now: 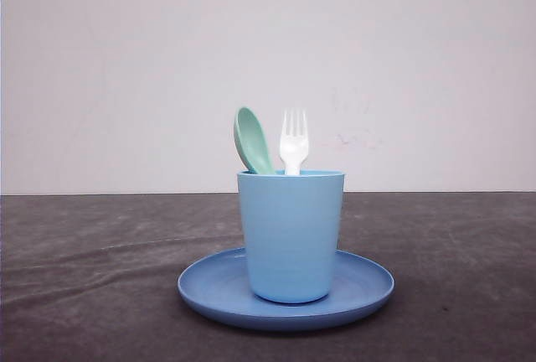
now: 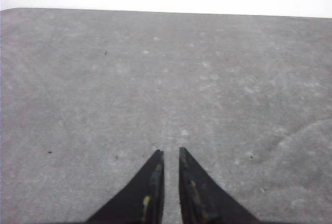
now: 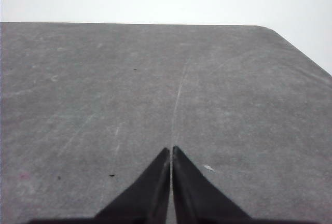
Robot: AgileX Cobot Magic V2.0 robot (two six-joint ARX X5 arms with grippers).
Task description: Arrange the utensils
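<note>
The left gripper (image 2: pixel 171 152) is being kept nearly closed and the right gripper (image 3: pixel 171 149) fully closed, both empty above the counter (image 1: pixel 84 278), while the spoon (image 1: pixel 251 141) and fork (image 1: pixel 293 141) are being held upright in the cup (image 1: pixel 291 236) on the plate (image 1: pixel 209 287).

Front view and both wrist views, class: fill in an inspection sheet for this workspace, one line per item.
Surface: dark grey table, scuffed and faintly speckled.
Job's things: white fork and green spoon stand heads-up in the blue cup.
Clutter: the cup stands on a blue plate; nothing else seen.
Hands: left hand nearly shut with a thin gap, right hand shut; both hold nothing, above bare table.
Cables: nothing seen.
Surroundings: plain pale wall behind the table.
</note>
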